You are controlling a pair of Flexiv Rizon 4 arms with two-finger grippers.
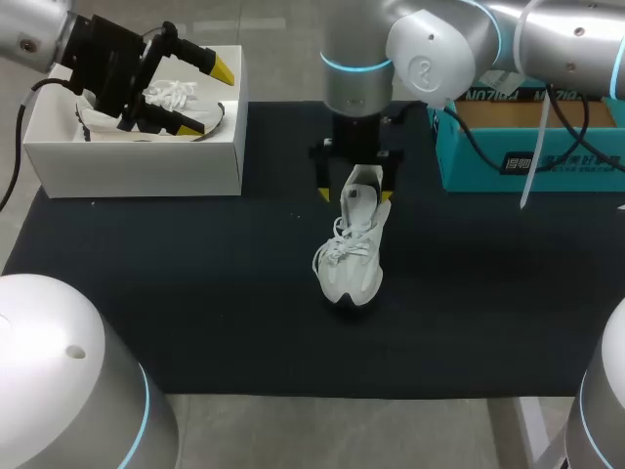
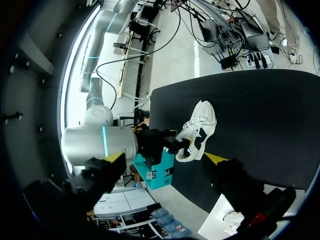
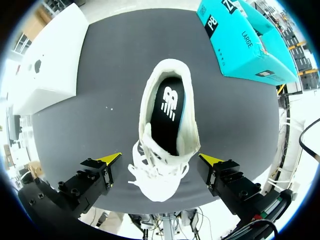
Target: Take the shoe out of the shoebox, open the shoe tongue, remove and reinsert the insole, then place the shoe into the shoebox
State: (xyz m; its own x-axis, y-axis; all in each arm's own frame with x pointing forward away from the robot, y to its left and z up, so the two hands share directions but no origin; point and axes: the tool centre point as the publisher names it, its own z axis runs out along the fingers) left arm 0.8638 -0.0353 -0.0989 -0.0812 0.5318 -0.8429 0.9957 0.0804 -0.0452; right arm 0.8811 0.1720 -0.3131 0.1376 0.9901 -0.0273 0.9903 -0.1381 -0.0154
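A white sneaker (image 1: 354, 256) stands upright on the black mat (image 1: 195, 293), toe toward the table's front, laces tied. Its black insole (image 3: 167, 111) lies inside the shoe. My right gripper (image 1: 355, 193) hangs over the heel, open, its fingers wide on either side of the sneaker (image 3: 167, 150) without touching it. My left gripper (image 1: 207, 98) hovers open and empty above the white shoebox (image 1: 137, 166), which holds a second white shoe (image 1: 166, 103). In the left wrist view the sneaker (image 2: 200, 131) lies far ahead of that gripper (image 2: 165, 158).
A teal open box (image 1: 532, 156) stands at the mat's back right, close behind my right arm (image 1: 430, 49). The white shoebox (image 3: 50, 55) sits at the back left corner. Bare mat surrounds the sneaker in front and on both sides.
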